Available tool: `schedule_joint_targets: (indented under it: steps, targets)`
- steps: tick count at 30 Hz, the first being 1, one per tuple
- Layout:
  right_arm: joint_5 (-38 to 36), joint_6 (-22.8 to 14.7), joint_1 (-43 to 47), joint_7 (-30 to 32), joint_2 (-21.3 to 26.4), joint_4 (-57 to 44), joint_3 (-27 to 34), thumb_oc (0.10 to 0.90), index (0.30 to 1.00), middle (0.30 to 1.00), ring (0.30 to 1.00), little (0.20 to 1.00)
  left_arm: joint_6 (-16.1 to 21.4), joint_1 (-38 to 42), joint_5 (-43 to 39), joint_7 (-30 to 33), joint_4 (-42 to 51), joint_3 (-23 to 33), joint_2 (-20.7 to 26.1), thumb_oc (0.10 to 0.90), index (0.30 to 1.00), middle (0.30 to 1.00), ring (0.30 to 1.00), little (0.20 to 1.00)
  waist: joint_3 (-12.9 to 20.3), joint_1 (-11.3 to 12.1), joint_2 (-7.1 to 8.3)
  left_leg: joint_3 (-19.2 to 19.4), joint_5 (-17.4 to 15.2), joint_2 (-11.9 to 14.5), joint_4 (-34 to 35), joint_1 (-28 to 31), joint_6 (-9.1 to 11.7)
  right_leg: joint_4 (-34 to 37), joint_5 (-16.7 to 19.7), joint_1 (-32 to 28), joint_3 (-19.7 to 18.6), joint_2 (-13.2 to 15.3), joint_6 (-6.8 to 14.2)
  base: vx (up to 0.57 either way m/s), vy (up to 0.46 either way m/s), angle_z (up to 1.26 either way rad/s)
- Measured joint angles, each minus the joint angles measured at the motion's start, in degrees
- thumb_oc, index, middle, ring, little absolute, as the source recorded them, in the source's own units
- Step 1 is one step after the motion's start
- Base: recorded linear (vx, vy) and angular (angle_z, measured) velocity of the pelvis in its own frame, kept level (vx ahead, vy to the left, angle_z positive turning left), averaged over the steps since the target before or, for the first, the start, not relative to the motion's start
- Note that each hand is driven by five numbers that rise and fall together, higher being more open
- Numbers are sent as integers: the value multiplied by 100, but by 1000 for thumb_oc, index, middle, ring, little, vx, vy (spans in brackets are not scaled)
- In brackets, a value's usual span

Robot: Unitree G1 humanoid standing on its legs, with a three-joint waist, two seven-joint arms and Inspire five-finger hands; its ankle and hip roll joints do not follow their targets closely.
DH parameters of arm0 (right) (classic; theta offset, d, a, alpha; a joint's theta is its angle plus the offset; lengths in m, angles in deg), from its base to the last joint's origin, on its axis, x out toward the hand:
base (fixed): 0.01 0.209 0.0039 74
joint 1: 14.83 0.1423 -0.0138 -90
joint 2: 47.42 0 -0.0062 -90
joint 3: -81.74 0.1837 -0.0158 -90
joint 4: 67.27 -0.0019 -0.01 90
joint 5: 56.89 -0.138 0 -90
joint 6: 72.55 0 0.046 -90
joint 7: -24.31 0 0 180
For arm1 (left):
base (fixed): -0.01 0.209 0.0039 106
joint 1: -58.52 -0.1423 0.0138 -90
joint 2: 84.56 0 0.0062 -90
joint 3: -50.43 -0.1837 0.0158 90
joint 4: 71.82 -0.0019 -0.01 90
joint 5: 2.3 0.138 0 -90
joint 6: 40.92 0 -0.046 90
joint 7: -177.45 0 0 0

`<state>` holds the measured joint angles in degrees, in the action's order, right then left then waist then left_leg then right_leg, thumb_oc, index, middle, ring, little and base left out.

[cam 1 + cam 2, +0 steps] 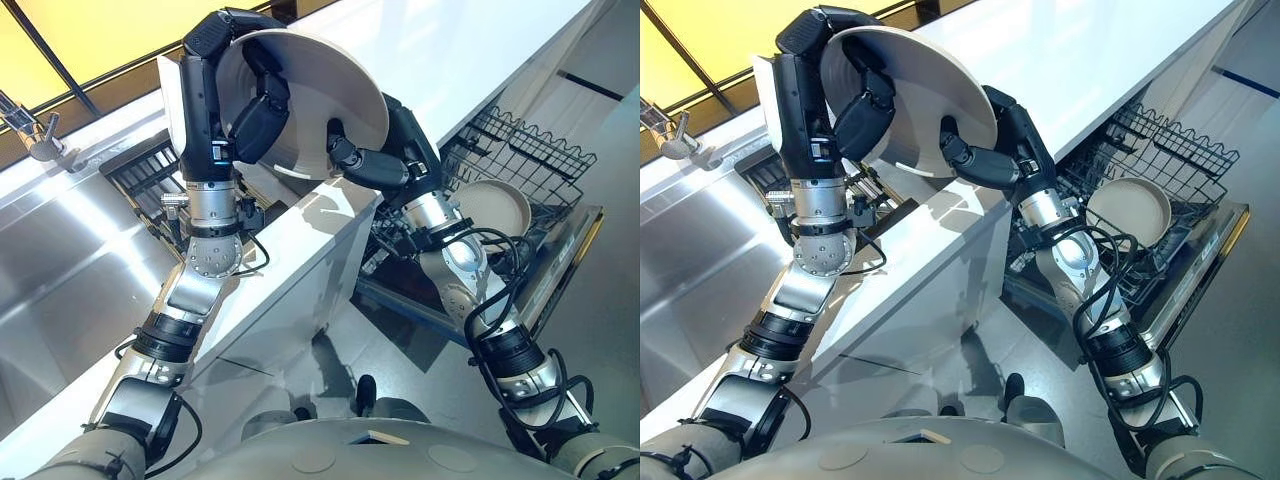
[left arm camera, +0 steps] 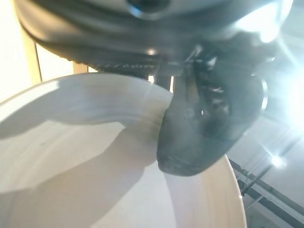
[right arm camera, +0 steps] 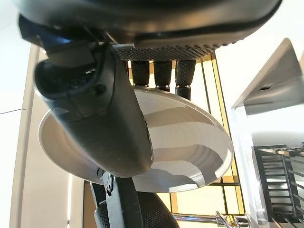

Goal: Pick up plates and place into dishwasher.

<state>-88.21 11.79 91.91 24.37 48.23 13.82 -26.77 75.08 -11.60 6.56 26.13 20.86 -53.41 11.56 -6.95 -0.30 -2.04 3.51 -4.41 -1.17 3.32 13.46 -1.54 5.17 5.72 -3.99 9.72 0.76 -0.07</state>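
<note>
The right hand's [image 1: 365,165] fingers mostly disappear behind the plate [image 1: 320,95], but its own wrist view shows fingers [image 3: 164,73] over the far rim and the thumb across the face, so it's gripping. Left hand [image 1: 255,120] pinches the opposite rim, thumb on the plate's face. Plate hangs tilted above the white worktop [image 1: 300,260]. A second plate [image 1: 495,210] sits in the dishwasher rack [image 1: 530,150].
</note>
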Motion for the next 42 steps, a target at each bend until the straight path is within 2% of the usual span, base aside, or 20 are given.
schedule_joint_targets:
  steps: [2, 3, 4, 5, 8, 10, 12, 14, 18, 22, 25, 28, 31, 38, 42]
  targets:
    - [2, -33, -110, 45, 28, 0, -2, 100, 300, 300, 300, 200, -1, -1, -330, -341, -75, 2, -16, 100, 300, 300, 300, 200, 0, -3, 0, 1, 0, -2, 0, 1, 0, 0, 0, 0, 0, 1, 0, 0, 0, 0]
    - [6, -34, -163, 76, 42, 0, -2, 100, 300, 300, 300, 200, -9, -5, -520, -524, -125, 1, -38, 141, 335, 335, 335, 241, 0, -2, 0, -1, 0, -2, 0, 1, 0, 0, 0, 0, 0, 2, 0, 0, 0, 0]
    - [69, -34, -230, 116, 57, 6, -2, 100, 300, 300, 300, 200, -103, -23, -879, -800, -154, 2, -55, 531, 669, 669, 669, 631, 0, -1, 0, -3, 0, -2, 0, 0, 0, 0, 0, -1, 0, 2, 0, 0, 0, 0]
    - [93, -34, -257, 135, 61, 9, -2, 100, 300, 300, 300, 200, -139, -39, -1039, -922, -160, 2, -73, 800, 900, 900, 900, 900, 0, -1, 0, -3, 0, -1, 0, 0, 0, 0, 0, -1, 0, 1, 0, 0, 0, 0]
    - [159, -33, -310, 292, 249, 211, -1, 100, 300, 300, 300, 200, -520, -240, -2185, -1791, -185, -8, -125, 800, 900, 900, 900, 900, 0, 5, 0, -5, 0, -3, 1, 0, 0, 0, 0, -3, 3, 6, 0, 0, 0, 0]
    - [154, -30, -311, 448, 417, 359, 17, 100, 300, 300, 300, 200, -593, -415, -2828, -2235, -176, -90, -166, 800, 900, 900, 900, 900, 0, 22, 0, -10, 0, -1, 8, 0, 0, 1, 0, -2, 3, 8, 0, -1, -2, 2]
    - [76, -31, -309, 583, 379, 507, 219, 100, 300, 300, 300, 200, -645, -490, -3126, -2586, -168, -276, -158, 800, 900, 900, 900, 900, 0, 56, 0, -20, 1, -2, 10, -6, -1, 2, 0, -2, 17, 13, 0, -1, 0, 2]
    - [77, -48, -284, 681, 381, 542, 536, 100, 300, 300, 300, 200, -858, -514, -3139, -2799, -152, -359, -69, 800, 900, 900, 900, 900, -1, 77, -1, -25, 1, 0, 12, -6, -1, 3, 0, -1, 23, 37, 0, 0, 0, 0]
    - [107, -186, -261, 985, 409, 543, 1155, 100, 300, 300, 300, 200, -1102, -521, -3126, -2725, -130, -3, 167, 800, 900, 900, 900, 900, -3, 89, -5, -26, 1, 4, 20, -10, -1, 5, 0, 2, 35, 38, 1, 1, 8, 0]
    - [222, -474, -256, 1520, 512, 691, 1829, 100, 300, 300, 300, 200, -1309, -598, -3135, -2512, -140, 987, 486, 800, 900, 900, 900, 900, -7, 95, -12, -32, 3, 5, 33, -9, -4, 5, -1, 4, 39, 39, 1, 8, 41, 1]
    - [224, -600, -250, 1984, 734, 1090, 2293, 100, 300, 300, 300, 200, -1368, -605, -3151, -2391, -206, 1541, 741, 800, 900, 900, 900, 900, -7, 176, -12, -63, 9, -3, 56, -7, -15, 6, -1, 5, 43, 48, 2, 14, 59, 5]
    - [407, -595, -244, 2429, 927, 1695, 2622, 100, 300, 300, 300, 200, -1369, -650, -3150, -2374, -348, 1841, 1030, 800, 900, 900, 900, 900, -10, 243, -18, -74, 32, -5, 100, 4, -22, 6, -2, 9, 56, 53, 3, 26, 58, 4]
    - [770, -467, -249, 2690, 1076, 2397, 2841, 100, 300, 300, 300, 200, -1377, -674, -3150, -2339, -681, 1978, 1206, 800, 900, 900, 900, 900, -14, 259, -24, -74, 32, -5, 111, 7, -23, 6, -2, 9, 54, 54, 4, 37, 40, 0]
    - [1648, 299, -469, 2693, 1344, 3506, 3082, 100, 300, 300, 300, 200, -1704, -697, -3147, -2342, -1114, 2117, 1455, 800, 900, 900, 900, 900, -32, 217, -55, -68, 35, -1, 130, 6, -28, 7, -3, 11, 49, 51, 5, 54, -1, -1]
    - [2170, 330, -726, 2489, 1349, 3595, 3106, 100, 300, 300, 300, 200, -1775, -770, -3144, -2347, -1386, 2142, 1506, 800, 900, 900, 900, 900, -79, 164, -135, -60, 43, -3, 149, 12, -37, 7, -4, 10, 45, 53, 6, 60, -30, -1]
